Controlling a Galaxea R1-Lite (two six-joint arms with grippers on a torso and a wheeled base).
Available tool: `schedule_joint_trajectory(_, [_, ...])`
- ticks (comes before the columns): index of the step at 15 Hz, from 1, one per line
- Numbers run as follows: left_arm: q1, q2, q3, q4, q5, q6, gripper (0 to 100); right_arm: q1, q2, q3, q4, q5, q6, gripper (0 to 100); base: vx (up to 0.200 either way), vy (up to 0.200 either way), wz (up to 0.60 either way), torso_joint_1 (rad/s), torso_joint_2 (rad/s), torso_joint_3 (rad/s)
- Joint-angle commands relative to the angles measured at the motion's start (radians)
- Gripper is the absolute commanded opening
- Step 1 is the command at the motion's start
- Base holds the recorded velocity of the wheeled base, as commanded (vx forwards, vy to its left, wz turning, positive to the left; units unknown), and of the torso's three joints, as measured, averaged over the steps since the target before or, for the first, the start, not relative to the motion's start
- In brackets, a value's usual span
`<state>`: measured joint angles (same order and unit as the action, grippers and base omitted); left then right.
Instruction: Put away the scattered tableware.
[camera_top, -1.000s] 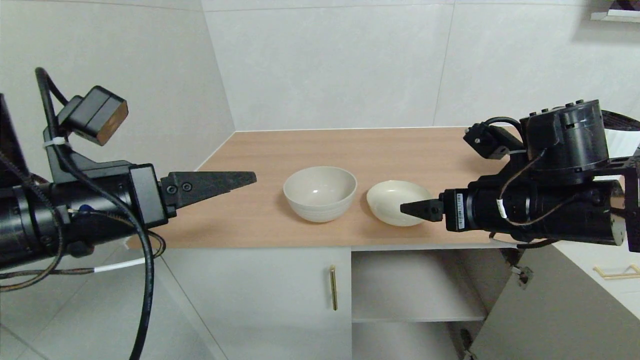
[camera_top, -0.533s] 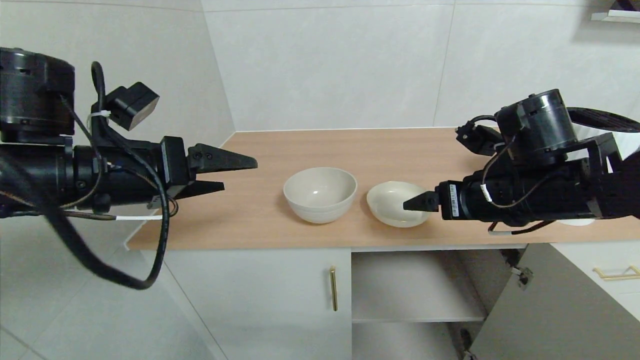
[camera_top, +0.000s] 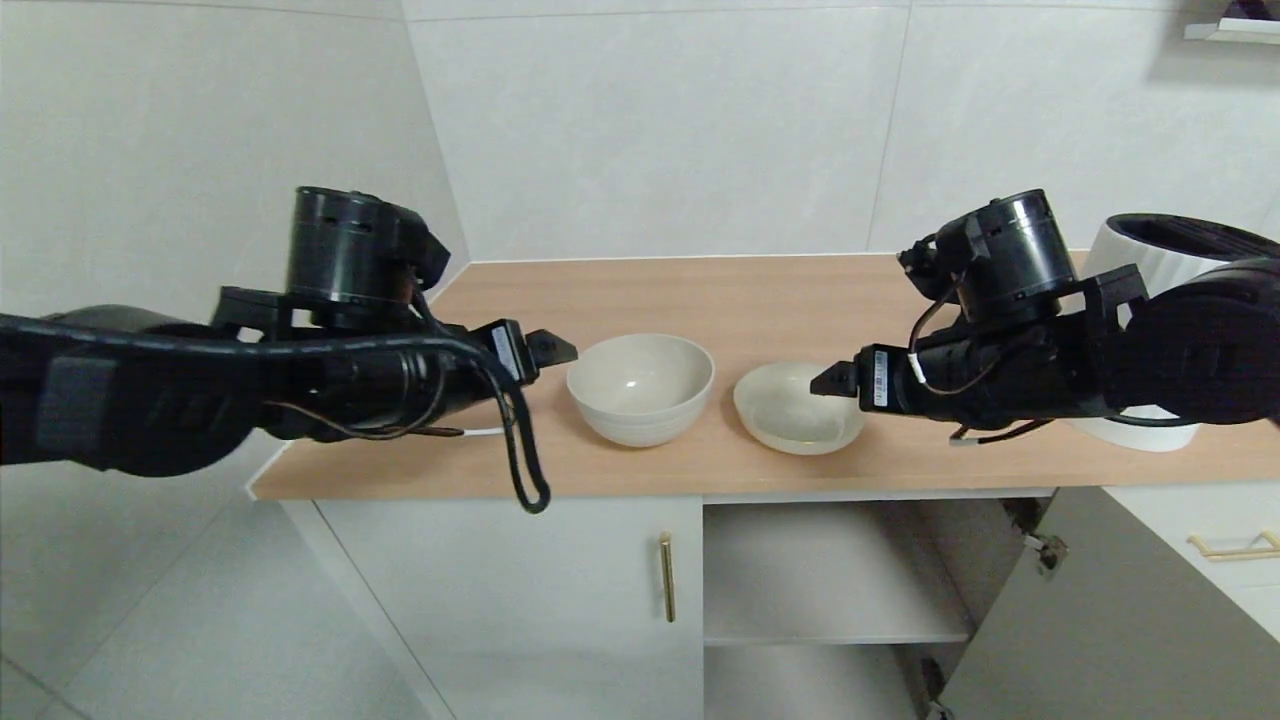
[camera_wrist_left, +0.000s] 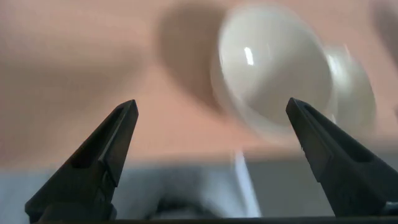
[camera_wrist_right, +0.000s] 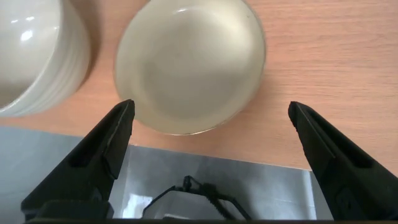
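Both bowls sit on the bench (camera_top: 760, 300) and neither is gripped, so the putting-away looks barely begun. The left pincer (camera_wrist_left: 211, 106) is spread wide, with the deep bowl (camera_top: 640, 388) just ahead of its tips and apart from them. The right pincer (camera_wrist_right: 211, 107) is likewise spread. The shallow bowl (camera_wrist_right: 189, 65) lies directly before it, framed between the two fingers with no finger on it. Below the right pincer, under the bench edge, a cupboard (camera_top: 820, 560) stands open with a shelf (camera_top: 830, 628) inside, the likely home for the bowls. What remains is to close on each bowl, lift it and set it there.
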<state>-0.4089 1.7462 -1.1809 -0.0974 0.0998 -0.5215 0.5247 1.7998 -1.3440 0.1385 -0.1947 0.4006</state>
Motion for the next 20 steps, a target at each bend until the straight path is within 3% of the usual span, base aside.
schedule_joint_trajectory(1, [-0.037,0.088,0.007,-0.048,0.024,-0.023,100,0.000,0.007,0.002,-0.002,-0.008,0.001,100,0.000,0.000,0.00,0.000,0.00,0.000])
schedule_joint_trajectory(4, [-0.045,0.101,0.009,-0.051,0.017,-0.029,100,0.000,0.009,0.005,-0.002,-0.008,0.000,100,0.000,0.000,0.00,0.000,0.00,0.000])
schedule_joint_trajectory(7, [-0.047,0.128,0.004,-0.074,0.014,-0.077,100,0.000,0.004,0.013,-0.002,-0.008,-0.002,100,0.000,0.000,0.00,0.000,0.00,0.000])
schedule_joint_trajectory(11, [-0.047,0.131,0.006,-0.087,0.012,-0.077,100,0.000,0.004,0.017,-0.002,-0.014,-0.002,100,0.000,0.000,0.00,0.000,0.00,0.000])
schedule_joint_trajectory(12, [-0.047,0.130,0.007,-0.087,0.012,-0.077,0,0.000,0.003,0.017,-0.002,-0.014,-0.002,100,0.000,0.000,0.00,0.000,0.00,0.000])
schedule_joint_trajectory(20, [-0.047,0.105,0.010,-0.087,0.014,-0.077,0,0.003,0.003,0.017,-0.004,-0.040,-0.002,100,0.000,0.000,0.00,0.000,0.00,0.000])
